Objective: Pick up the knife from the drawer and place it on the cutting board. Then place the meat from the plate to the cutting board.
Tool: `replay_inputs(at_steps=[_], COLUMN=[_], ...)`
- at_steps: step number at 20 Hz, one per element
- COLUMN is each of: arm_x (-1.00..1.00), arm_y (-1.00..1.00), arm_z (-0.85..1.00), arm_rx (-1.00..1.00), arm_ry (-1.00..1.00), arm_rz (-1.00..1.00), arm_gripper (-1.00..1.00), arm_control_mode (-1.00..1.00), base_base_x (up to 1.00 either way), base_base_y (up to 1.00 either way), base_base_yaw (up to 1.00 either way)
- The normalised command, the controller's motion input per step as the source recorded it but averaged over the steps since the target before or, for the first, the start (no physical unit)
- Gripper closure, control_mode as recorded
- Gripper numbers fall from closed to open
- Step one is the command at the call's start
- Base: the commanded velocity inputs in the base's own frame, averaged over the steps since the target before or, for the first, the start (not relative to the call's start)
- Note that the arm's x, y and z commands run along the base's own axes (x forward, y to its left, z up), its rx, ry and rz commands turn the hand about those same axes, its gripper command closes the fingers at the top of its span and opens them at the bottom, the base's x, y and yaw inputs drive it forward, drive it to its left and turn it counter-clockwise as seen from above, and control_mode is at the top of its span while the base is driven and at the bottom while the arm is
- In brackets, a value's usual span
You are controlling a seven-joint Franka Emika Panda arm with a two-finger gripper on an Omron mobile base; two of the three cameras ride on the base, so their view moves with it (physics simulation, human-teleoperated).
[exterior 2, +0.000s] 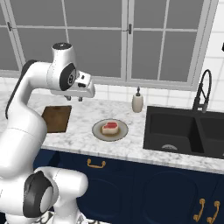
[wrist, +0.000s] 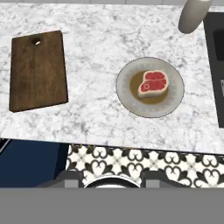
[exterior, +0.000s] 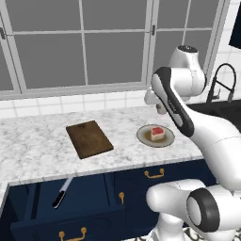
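Knife: one small black-handled, silver-bladed knife (exterior: 61,192) lying in the open navy-blue drawer with brass pull (exterior: 56,214), below the counter edge.
Surface: white-grey marble counter (exterior: 37,146) under a large grey-paned window (exterior: 84,42); black sink (exterior 2: 183,129) and black tap (exterior 2: 202,92) to the right.
Board: one dark-brown wooden cutting board (exterior: 89,139), bare.
Plate: one round grey-beige plate (exterior: 156,136) carrying one red-topped chunk of meat (exterior: 156,133).
Bottle: one beige soap bottle (exterior 2: 138,101).
Gripper: white hand (exterior 2: 75,99) above the counter; open, fingers apart.

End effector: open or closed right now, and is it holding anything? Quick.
End effector: open, fingers apart, holding nothing. The knife lies in the open drawer.
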Motion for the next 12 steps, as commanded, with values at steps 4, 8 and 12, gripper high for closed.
replay_inputs(at_steps=[4, 8, 12], arm_x=[-0.27, -0.16, -0.02], arm_y=[0.00, 0.00, 0.00], arm_z=[0.00, -0.01, -0.46], arm_rx=[0.00, 0.02, 0.00], arm_ry=[0.05, 0.01, 0.28], arm_rz=[0.00, 0.00, -0.16], arm_gripper=[-1.00, -1.00, -1.00], arm_control_mode=[-1.00, -1.00, -1.00], base_base_x=[0.00, 0.00, 0.00], base_base_y=[0.00, 0.00, 0.00], base_base_yaw=[0.00, 0.00, 0.00])
